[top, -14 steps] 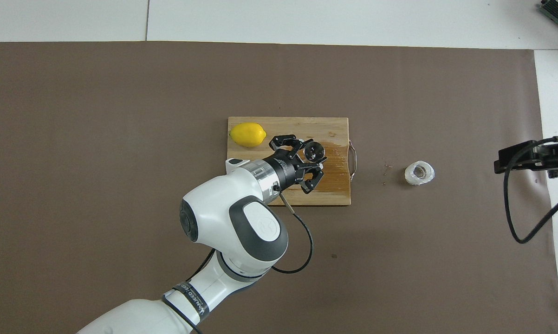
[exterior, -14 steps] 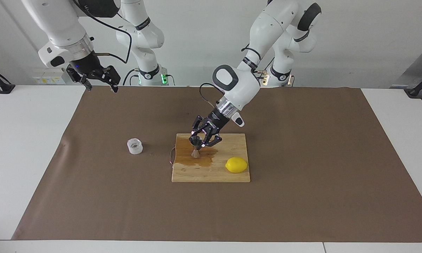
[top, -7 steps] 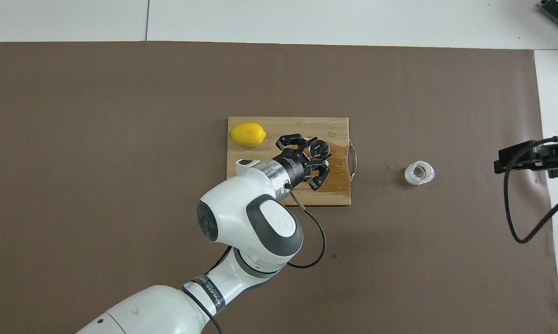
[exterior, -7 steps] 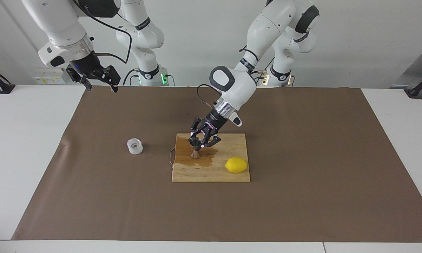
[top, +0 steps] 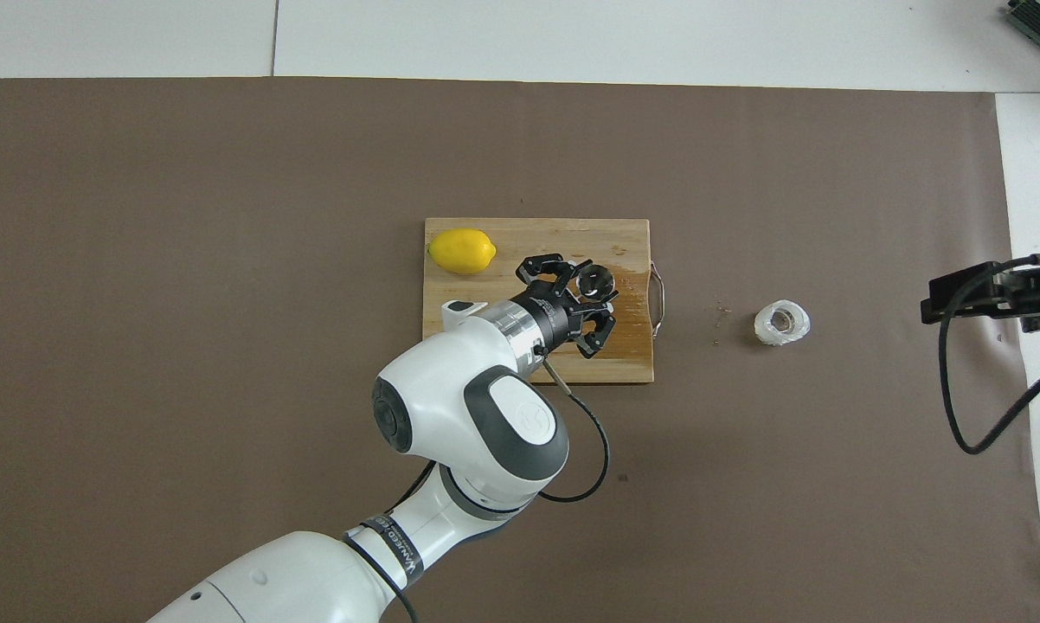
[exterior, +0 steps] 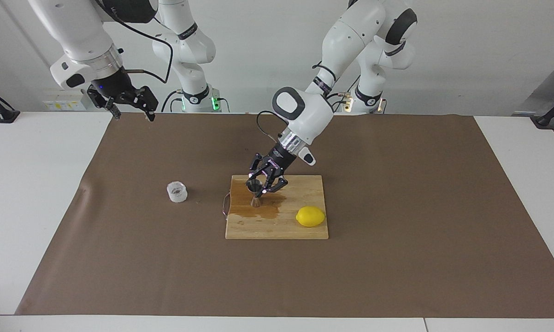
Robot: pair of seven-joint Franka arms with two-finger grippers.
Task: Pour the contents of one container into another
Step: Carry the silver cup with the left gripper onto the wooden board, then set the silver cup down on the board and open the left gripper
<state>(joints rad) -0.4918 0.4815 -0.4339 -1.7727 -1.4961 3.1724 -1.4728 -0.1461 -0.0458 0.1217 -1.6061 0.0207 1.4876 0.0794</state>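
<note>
The steel jigger (exterior: 256,193) is standing upright on the wet cutting board (exterior: 277,226), with the left pincer (exterior: 264,184) right against it; whether it is gripping, I cannot tell. The clear cup (exterior: 177,192) is sitting on the tabletop toward the right arm's end, while the right pincer (exterior: 132,110) is waiting spread wide, holding nothing, over the mat's edge.

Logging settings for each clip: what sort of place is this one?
Most likely a robotics lab bench set up as a mock bar or kitchen: two white arms at a table under a brown mat, with a cutting board, lemon and steel jigger.
</note>
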